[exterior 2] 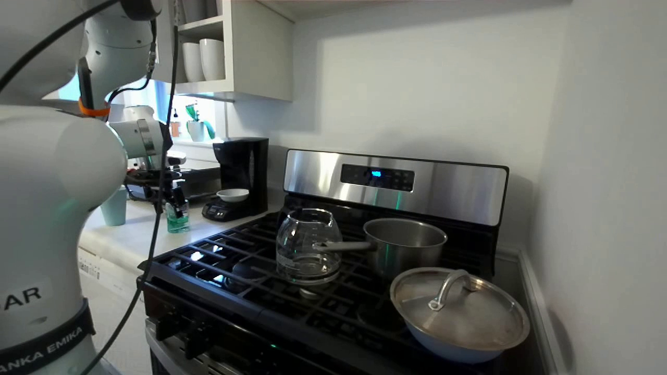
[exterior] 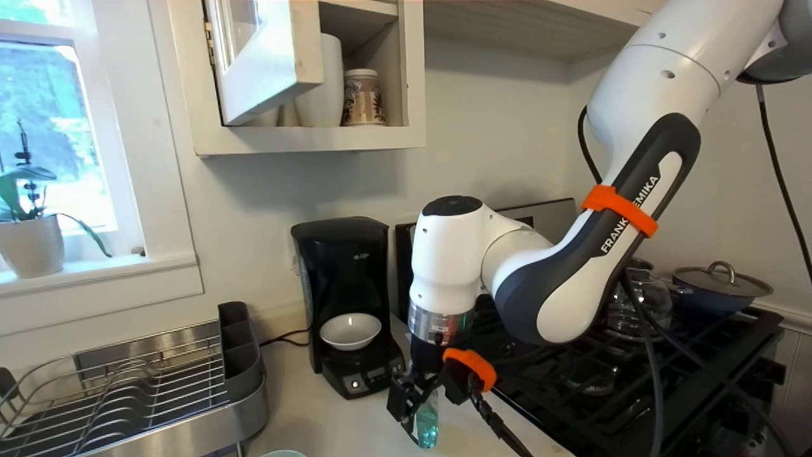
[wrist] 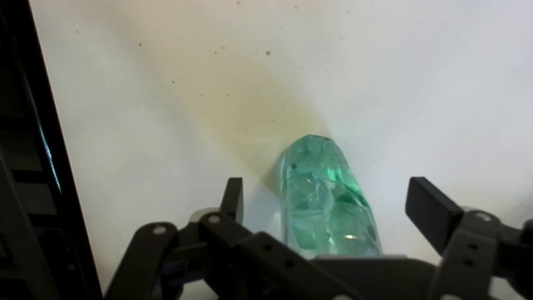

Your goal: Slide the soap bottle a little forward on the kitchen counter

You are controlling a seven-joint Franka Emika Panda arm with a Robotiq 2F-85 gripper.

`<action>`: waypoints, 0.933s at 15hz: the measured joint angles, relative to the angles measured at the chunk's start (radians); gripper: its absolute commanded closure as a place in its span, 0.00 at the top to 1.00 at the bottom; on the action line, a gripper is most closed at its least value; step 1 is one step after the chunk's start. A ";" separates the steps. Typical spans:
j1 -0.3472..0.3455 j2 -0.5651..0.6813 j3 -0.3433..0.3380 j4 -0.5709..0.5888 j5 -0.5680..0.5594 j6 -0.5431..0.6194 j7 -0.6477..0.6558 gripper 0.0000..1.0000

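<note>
The soap bottle (exterior: 427, 430), clear with teal-green liquid, stands on the white kitchen counter (exterior: 342, 426) in front of the coffee maker. It also shows in an exterior view (exterior 2: 177, 223) near the stove's edge. In the wrist view the bottle (wrist: 325, 196) is between the two fingers of my gripper (wrist: 331, 204), with a gap on each side. My gripper is open and points down around the bottle, as an exterior view also shows (exterior: 426, 400). The gripper body hides the bottle's upper part in the wrist view. Bare counter (wrist: 145, 125) lies beyond its base.
A black coffee maker (exterior: 346, 266) with a white bowl (exterior: 350, 331) stands behind the bottle. A dish rack (exterior: 190, 422) is to one side, the black stove (exterior: 571, 381) to the other. A teal cup (exterior 2: 114, 209) stands near. A glass carafe (exterior 2: 307, 255) and pots are on the stove.
</note>
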 measured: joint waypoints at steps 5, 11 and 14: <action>0.018 0.022 -0.019 0.013 0.002 0.000 0.000 0.46; 0.043 0.031 -0.034 0.029 0.002 0.000 0.000 0.14; 0.059 0.031 -0.050 0.037 0.002 0.000 0.000 0.51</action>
